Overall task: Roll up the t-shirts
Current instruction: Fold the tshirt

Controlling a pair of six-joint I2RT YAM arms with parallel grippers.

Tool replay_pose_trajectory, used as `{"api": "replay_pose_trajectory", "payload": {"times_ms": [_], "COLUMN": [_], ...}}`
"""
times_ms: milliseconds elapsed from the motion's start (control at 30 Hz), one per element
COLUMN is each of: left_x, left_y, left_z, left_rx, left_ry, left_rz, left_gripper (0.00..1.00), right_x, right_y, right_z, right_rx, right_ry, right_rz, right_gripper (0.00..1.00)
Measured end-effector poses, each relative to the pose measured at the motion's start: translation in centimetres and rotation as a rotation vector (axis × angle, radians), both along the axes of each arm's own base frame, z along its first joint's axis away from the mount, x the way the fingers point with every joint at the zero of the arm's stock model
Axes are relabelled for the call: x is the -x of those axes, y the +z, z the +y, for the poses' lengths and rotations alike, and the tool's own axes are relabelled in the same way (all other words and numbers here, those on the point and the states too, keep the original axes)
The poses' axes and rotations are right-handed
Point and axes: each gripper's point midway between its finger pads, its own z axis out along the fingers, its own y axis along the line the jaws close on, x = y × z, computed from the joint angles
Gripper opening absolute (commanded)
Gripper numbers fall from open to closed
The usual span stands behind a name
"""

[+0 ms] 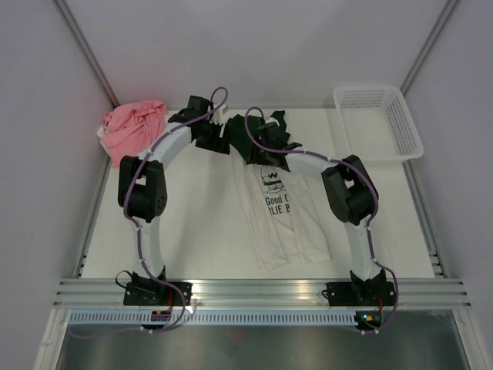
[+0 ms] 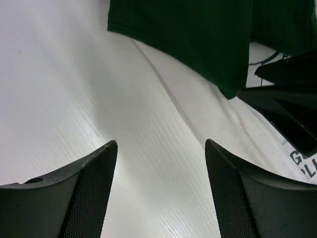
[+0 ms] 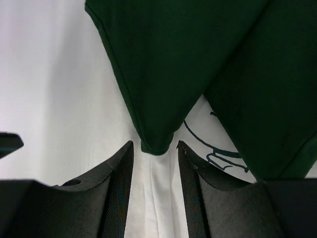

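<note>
Left jaws wide, right jaws half-parted, neither gripping. Three tees: green tee (image 3: 198, 64), pink tee (image 1: 132, 129), cream tee (image 1: 285, 231).

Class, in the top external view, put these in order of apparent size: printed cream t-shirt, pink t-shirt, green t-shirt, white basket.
1. printed cream t-shirt
2. white basket
3. pink t-shirt and green t-shirt: look alike; the right arm hides part of the green one, so unranked.

Bare white counter (image 1: 199, 235) lies open left of the long cream printed t-shirt (image 1: 281, 227). Along the far edge, the crumpled pink t-shirt (image 1: 132, 127), the dark green t-shirt (image 1: 248, 154) and the white plastic mesh basket (image 1: 377, 123) block passage.
</note>
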Motion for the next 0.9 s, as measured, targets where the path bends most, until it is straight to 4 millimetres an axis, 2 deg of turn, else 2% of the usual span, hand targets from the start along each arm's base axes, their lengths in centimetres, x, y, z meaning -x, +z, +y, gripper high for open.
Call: {"api": "replay_pose_trajectory", "payload": {"times_ms": [167,267,300,400,500,700,800,900], "left_x": [1.4,1.4,1.4,1.4,1.4,1.4,1.5,1.5], "left_y": [-1.2,-1.2,-1.2,-1.2,-1.3,-1.3,-1.3,-1.3], "left_z": [0.3,0.3,0.3,0.3,0.4,0.4,0.4,0.4], "left_rx": [-0.014,-0.013,-0.013,-0.015,-0.017,-0.022,-0.024,-0.023], "left_ry": [-0.002,-0.003,-0.003,-0.005,-0.009,-0.016,-0.019,-0.024], "left_rz": [0.058,0.058,0.058,0.058,0.058,0.055,0.057,0.056], "left_gripper": [0.76,0.76,0.76,0.76,0.76,0.76,0.76,0.76], "right_x": [0.2,0.1,0.1,0.1,0.1,0.0,0.0,-0.4], "right_y": [-2.3,-2.8,-2.8,-2.8,-2.8,-2.5,-1.4,0.7], "right_z": [-0.1,0.0,0.1,0.1,0.1,-0.2,-0.5,-0.9], "right_rx": [0.020,0.021,0.019,0.016,0.016,0.031,0.031,0.015], "right_ry": [0.002,0.005,0.004,0.001,-0.001,-0.003,-0.012,-0.024], "right_rz": [0.035,0.042,0.042,0.044,0.043,0.032,0.013,-0.019], "right_gripper": [0.44,0.29,0.20,0.07,0.01,0.00,0.00,0.00]}}
